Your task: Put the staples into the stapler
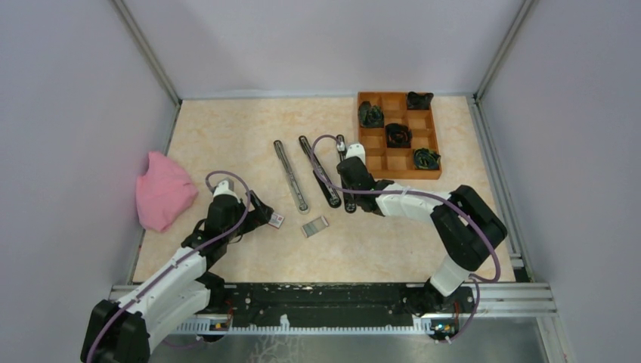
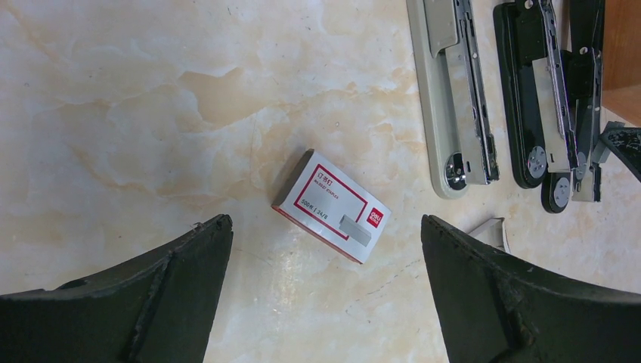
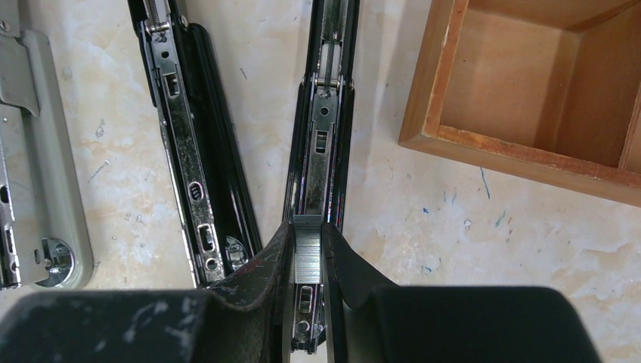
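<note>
Far left, a pink cloth [image 1: 162, 190] lies on the table [image 1: 227, 136] and has no part in this. Next, the left gripper [image 1: 262, 213] hovers low with its jaws spread wide and nothing in them, the white-and-red staple box [image 2: 332, 206] on the table right below it, untouched. Just right of the box sits the staple tray [image 1: 315, 226], a small silvery block lying loose on the table, near both arms. Further right, three staplers lie folded open side by side, magazines up: a grey stapler [image 1: 291, 175], a middle black stapler [image 1: 319, 170], then the right-hand black stapler [image 3: 321, 136]. So the opening step looks done. The right gripper [image 3: 307, 227] is pinched narrow on a strip of staples [image 3: 307, 248], held directly over the near end of that right-hand stapler's metal channel and lined up with it. We cannot tell if the strip touches the rail or hangs just above it. We judge the task as past halfway: staples are out of the box, one strip is picked and aligned. Left to do: seat the strip in the channel, let go, and close the stapler. Far right, a wooden organiser [image 1: 361, 132] holds dark items in some compartments, not involved.
</note>
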Robot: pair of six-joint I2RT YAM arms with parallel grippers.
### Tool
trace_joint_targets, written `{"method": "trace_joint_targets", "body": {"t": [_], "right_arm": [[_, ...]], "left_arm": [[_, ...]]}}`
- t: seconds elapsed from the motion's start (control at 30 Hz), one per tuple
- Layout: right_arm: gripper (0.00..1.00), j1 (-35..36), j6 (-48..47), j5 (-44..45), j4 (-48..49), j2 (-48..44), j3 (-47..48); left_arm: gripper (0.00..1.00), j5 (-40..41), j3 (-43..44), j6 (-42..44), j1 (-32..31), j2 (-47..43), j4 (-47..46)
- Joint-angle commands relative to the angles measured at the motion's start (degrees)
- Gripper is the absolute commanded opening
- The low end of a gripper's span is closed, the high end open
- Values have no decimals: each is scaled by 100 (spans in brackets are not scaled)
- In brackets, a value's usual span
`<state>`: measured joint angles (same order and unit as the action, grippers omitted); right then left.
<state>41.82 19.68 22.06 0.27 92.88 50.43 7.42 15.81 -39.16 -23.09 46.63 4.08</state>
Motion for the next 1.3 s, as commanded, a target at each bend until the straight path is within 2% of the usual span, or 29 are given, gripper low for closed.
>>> {"method": "trace_joint_targets", "body": {"t": [0.0,0.37,0.63,0.97,1.27], "right_arm": [[8,-45,44,139,194,55,-16],[9,-43,118,63,103,71,-33],[15,-43,168,9,34,-5,-95],[32,-49,142,-39,-160,-237,18],[34,15,102,-587,-684,-730,169]], "left_arm": [[99,-85,-61,-21,32,19,-185],[99,-112,-71,-25,30,-7,-171],[99,-170,-65,-29,31,4,-195],[99,-359,-15,-40,32,4,-198],[99,-690,77,-39,32,93,-181]]}}
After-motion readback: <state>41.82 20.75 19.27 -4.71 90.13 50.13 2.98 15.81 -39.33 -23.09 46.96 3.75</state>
